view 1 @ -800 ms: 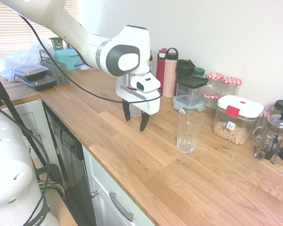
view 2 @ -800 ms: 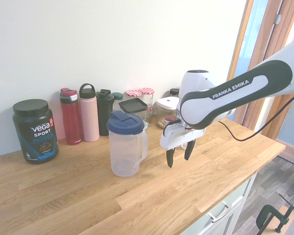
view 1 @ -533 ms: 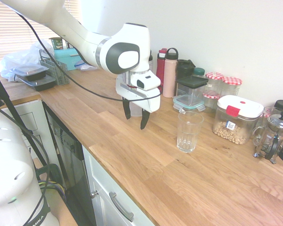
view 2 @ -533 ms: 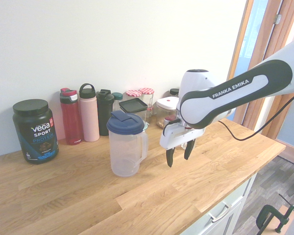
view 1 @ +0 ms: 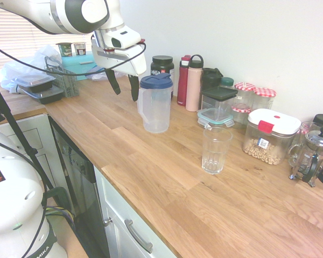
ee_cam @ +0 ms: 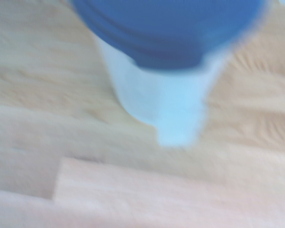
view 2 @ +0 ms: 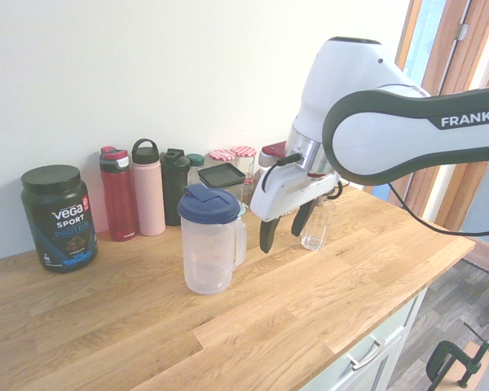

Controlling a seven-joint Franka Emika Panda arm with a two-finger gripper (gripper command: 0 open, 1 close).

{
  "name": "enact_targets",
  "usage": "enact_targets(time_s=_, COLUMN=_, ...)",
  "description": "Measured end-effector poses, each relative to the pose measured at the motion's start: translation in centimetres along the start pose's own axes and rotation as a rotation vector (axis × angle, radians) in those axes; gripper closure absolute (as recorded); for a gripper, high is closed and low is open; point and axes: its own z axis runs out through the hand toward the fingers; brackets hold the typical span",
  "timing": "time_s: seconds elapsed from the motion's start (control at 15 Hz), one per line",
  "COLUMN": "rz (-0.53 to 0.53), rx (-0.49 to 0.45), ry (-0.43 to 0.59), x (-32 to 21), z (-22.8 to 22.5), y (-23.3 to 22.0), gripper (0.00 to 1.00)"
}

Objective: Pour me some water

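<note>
The pitcher [view 1: 156, 107] stands upright on the counter [view 1: 167, 183], its blue lid on. Beside the pitcher, the fingers [view 2: 266, 236] are spread apart, holding nothing. The glass [view 1: 216, 150] and pink bottle [view 1: 194, 87] stand near the pitcher.

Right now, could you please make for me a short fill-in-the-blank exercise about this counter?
The pitcher has a lid coloured ____. The drinking glass holds ____ water. The fingers of the gripper are ____. The lid of the nut container is white and ____.

Missing words: blue; no; open; red
</note>
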Motion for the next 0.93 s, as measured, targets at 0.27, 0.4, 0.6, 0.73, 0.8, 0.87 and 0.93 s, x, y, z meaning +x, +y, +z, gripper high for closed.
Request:
enact_targets(time_s=0.27, rz=-0.022, rx=0.036, ry=0.032, x=1.6, z=3.4, y=-3.2, gripper=0.00)
enact_targets(time_s=0.4, rz=-0.025, rx=0.033, ry=0.033, x=2.3, z=5.0, y=-4.0, gripper=1.00)
enact_targets(time_s=0.6, rz=-0.026, rx=0.031, ry=0.048, x=2.8, z=6.7, y=-4.5, gripper=1.00)
enact_targets(time_s=0.73, rz=-0.022, rx=0.029, ry=0.051, x=2.9, z=7.3, y=-4.6, gripper=1.00)
enact_targets(time_s=0.8, rz=-0.020, rx=0.028, ry=0.053, x=3.0, z=7.3, y=-4.6, gripper=1.00)
enact_targets(time_s=0.87, rz=-0.020, rx=0.030, ry=0.055, x=3.0, z=7.4, y=-4.6, gripper=1.00)
enact_targets(time_s=0.93, rz=-0.020, rx=0.030, ry=0.055, x=3.1, z=7.5, y=-4.6, gripper=1.00)
